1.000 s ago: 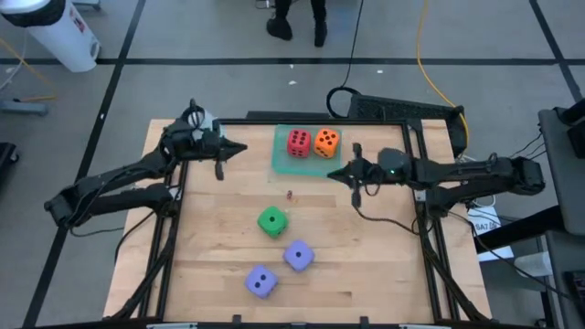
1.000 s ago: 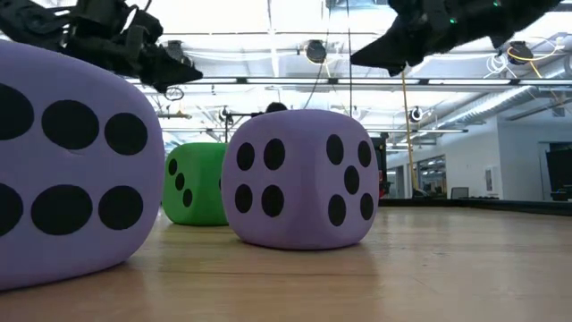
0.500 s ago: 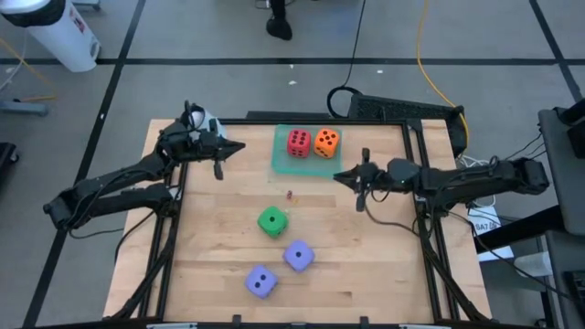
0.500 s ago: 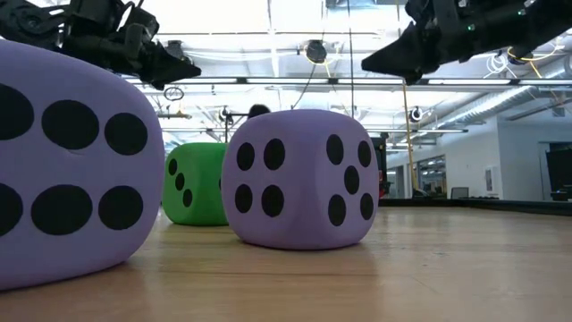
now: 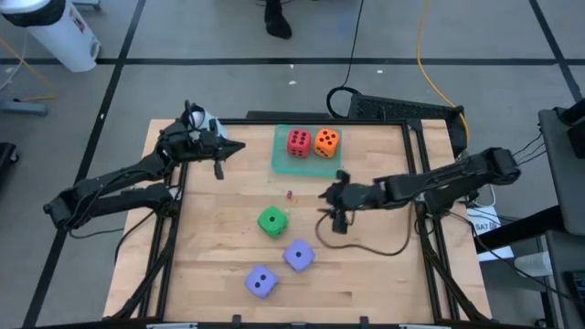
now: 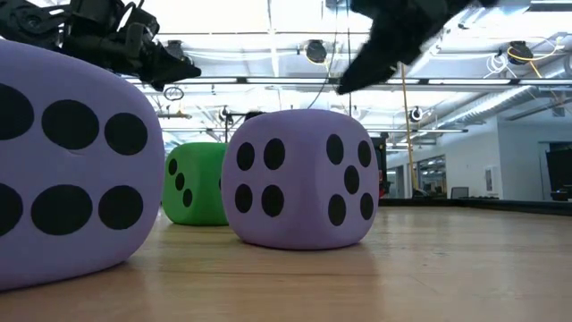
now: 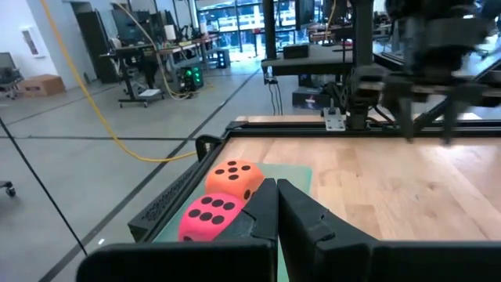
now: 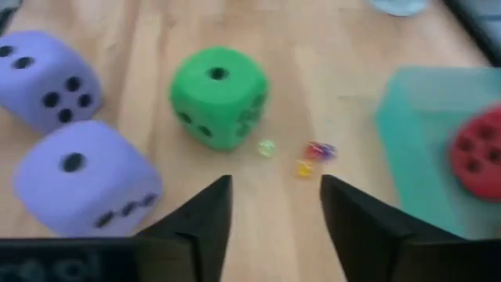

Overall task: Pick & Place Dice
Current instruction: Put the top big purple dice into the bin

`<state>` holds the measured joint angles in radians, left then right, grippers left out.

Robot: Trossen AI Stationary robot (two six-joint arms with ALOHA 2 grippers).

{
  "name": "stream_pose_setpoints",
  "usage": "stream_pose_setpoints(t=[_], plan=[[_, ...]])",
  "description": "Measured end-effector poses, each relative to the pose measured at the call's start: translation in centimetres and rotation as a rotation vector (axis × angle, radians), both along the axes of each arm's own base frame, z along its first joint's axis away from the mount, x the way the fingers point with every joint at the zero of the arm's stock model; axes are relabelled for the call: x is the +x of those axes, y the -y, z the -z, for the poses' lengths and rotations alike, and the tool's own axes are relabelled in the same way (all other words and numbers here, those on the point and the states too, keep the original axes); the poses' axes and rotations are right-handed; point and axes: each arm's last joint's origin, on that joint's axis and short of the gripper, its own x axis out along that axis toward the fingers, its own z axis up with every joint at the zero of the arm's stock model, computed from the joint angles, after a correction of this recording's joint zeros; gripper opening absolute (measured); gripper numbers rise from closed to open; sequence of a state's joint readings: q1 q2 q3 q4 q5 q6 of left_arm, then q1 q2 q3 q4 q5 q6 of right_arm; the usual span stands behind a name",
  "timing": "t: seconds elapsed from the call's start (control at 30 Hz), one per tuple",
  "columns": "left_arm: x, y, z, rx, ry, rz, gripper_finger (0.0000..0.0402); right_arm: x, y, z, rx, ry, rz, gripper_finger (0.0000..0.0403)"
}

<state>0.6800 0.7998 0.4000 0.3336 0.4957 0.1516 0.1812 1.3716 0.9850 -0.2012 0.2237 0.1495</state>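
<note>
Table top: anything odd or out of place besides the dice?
Yes: a few tiny coloured bits lie loose on the bare wood between the green die and the green tray. Too small to identify. The right end effector hangs open over the table nearby.

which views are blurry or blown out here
Low view: bright ceiling lights wash out the top, and the right gripper is motion-smeared. Right wrist view: soft throughout, the green die and red die fuzzy-edged. Left wrist view: the far arm is smeared. High view: sharp, evenly lit.
</note>
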Motion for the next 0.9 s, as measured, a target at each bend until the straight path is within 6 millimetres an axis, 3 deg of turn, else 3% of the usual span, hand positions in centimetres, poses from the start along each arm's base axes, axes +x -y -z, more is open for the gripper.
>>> stream_pose_setpoints(t=[0.3,0.43,0.6,0.9], plan=[[0.0,0.0,0.0,-0.005,0.0,-0.001,0.0003,6.1,-2.7,-1.5,-0.029,-0.095,-0.147,0.0295],[0.0,0.0,0.0,-0.026,0.002,-0.002,0.0003,7.8,-3.7,-1.3,0.056,-0.12,-0.238,0.0345],[0.0,0.0,0.1,-0.037,-0.003,-0.003,0.0003,8.7,-4.2,-0.1,0.103,-0.159,-0.313,0.0395],[0.0,0.0,0.2,-0.046,-0.016,-0.003,0.0003,8.8,-5.1,1.4,0.109,-0.22,-0.451,0.0397]])
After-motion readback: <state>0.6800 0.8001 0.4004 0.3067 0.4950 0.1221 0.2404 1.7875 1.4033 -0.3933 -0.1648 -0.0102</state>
